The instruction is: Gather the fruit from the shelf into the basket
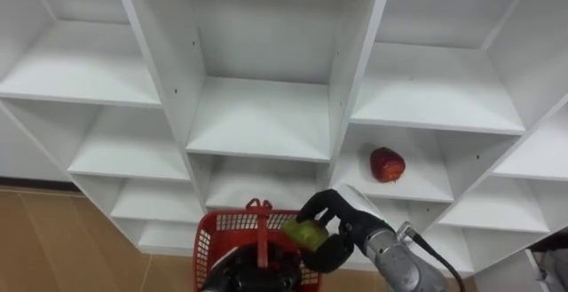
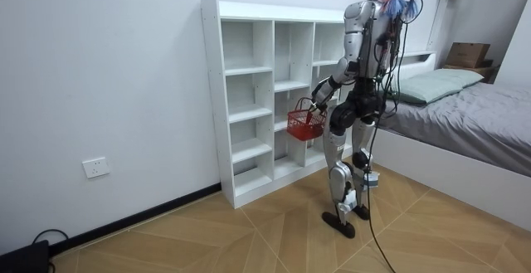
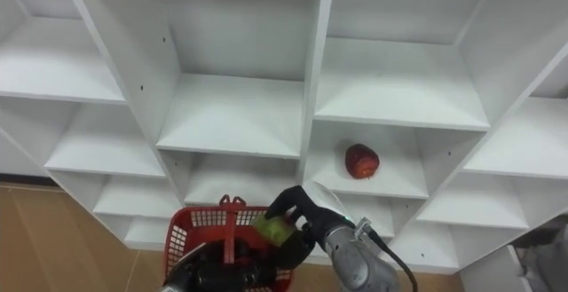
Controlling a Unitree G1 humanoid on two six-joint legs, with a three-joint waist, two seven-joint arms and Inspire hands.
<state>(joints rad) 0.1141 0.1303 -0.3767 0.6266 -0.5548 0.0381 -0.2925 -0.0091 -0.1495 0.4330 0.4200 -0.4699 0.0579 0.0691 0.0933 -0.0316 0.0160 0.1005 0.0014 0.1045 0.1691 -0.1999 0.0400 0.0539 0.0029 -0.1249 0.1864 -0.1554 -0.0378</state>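
Green fruit (image 1: 308, 233) is closest to me, clasped in my right hand (image 1: 339, 214). The dark fingers curl round it from above and below, so I see little more than a yellow-green patch and cannot name the kind. The hand holds it just over the right rim of the red basket (image 1: 209, 243), level with the upright handle (image 1: 263, 235).

The bottom edge of the eye views cuts off the basket's lower half. A dark mass shows over its open top, at the handle, and I take it for my left hand (image 1: 234, 276). Those fingers are closed on the handle. What lies inside the basket is hidden too.

Beyond that, a red fruit (image 1: 387, 164) rests on a board of the white shelf unit (image 1: 342, 88). It is in the compartment just right of the centre column, nearer the left divider than the right and touching neither. There is free board all round it and open height above. The compartments below it are partly masked by my right arm.

The shelves at the outer left and right run out of view. A strip of wooden floor (image 1: 53, 239) shows at lower left.

In the room view the robot stands upright, close before the unit, with the basket between body and shelves. A bed (image 2: 465, 115) lies behind it, and there is bare floor toward the room view's left.
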